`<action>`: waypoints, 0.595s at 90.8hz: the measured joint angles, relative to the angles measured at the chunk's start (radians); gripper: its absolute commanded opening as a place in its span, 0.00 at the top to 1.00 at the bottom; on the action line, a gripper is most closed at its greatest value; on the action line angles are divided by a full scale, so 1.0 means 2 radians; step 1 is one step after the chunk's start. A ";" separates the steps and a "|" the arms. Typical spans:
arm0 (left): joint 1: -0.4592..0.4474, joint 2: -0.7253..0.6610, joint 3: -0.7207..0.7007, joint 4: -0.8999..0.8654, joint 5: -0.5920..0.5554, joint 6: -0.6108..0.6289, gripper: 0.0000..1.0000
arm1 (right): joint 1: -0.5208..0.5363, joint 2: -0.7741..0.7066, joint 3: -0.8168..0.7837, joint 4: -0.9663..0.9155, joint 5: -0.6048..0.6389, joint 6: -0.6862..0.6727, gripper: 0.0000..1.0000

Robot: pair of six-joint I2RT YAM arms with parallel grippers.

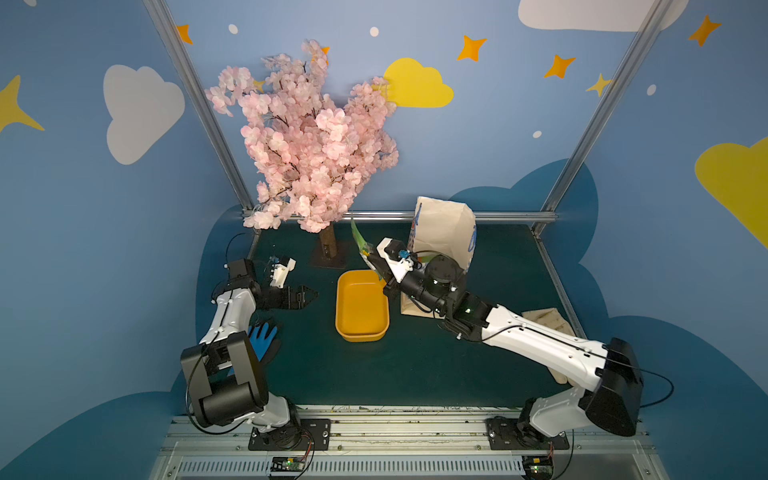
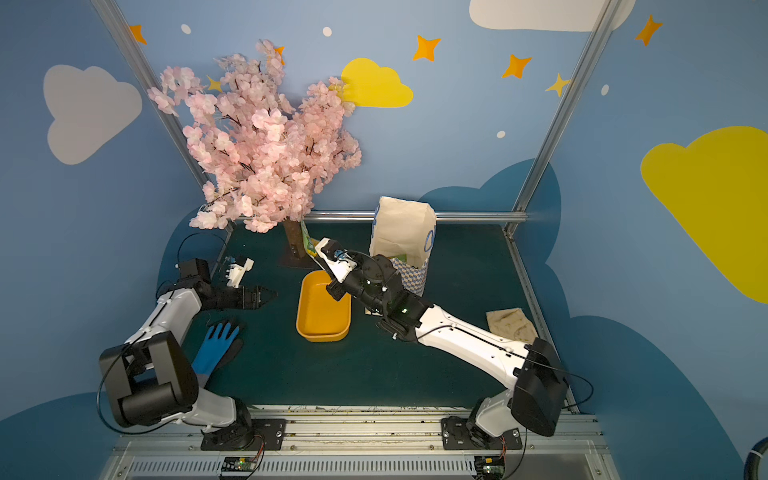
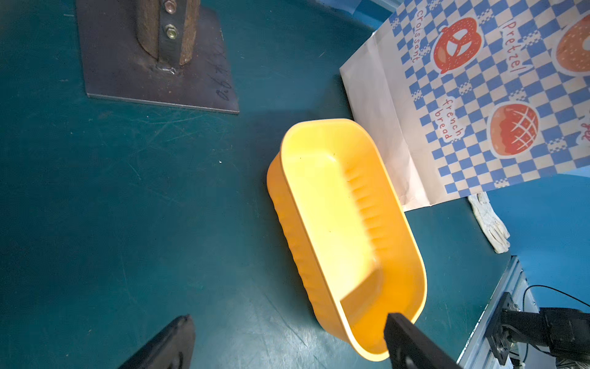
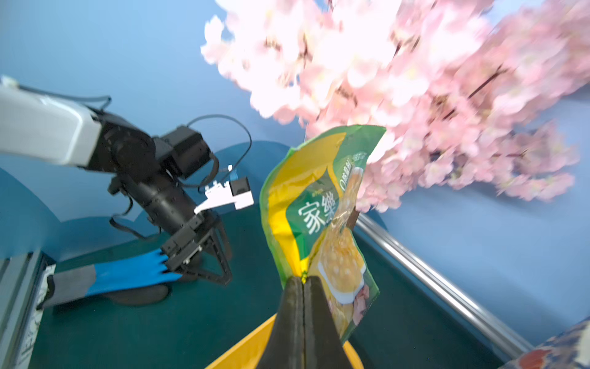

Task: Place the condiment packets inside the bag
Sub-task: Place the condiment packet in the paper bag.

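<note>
My right gripper (image 4: 302, 281) pinching a crinkled foil condiment packet (image 4: 319, 204), left gripper (image 1: 309, 296) splayed wide, ribbed plastic tray (image 1: 338, 307), paper bag (image 1: 446, 232) at its two o'clock.

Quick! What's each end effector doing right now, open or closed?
Left end effector: open, holding nothing.
Right end effector: closed on a green condiment packet.

Printed in red on the bag (image 3: 479, 96): "croissant", "Pretzel", "french bread". In white on the packet (image 4: 306, 207), across its green label: "家樂". Scrawled by hand on the metal base plate (image 3: 210, 80): marks too unclear to read.
</note>
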 measured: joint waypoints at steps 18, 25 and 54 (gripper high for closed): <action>-0.016 -0.001 0.000 -0.006 -0.004 0.006 0.06 | -0.010 -0.057 0.033 -0.051 0.049 0.001 1.00; -0.032 -0.001 0.000 -0.006 -0.008 0.007 0.08 | -0.022 -0.070 0.038 -0.069 0.070 0.002 1.00; -0.119 0.007 0.000 -0.002 -0.059 0.003 0.08 | -0.130 -0.079 0.032 -0.128 0.106 0.056 1.00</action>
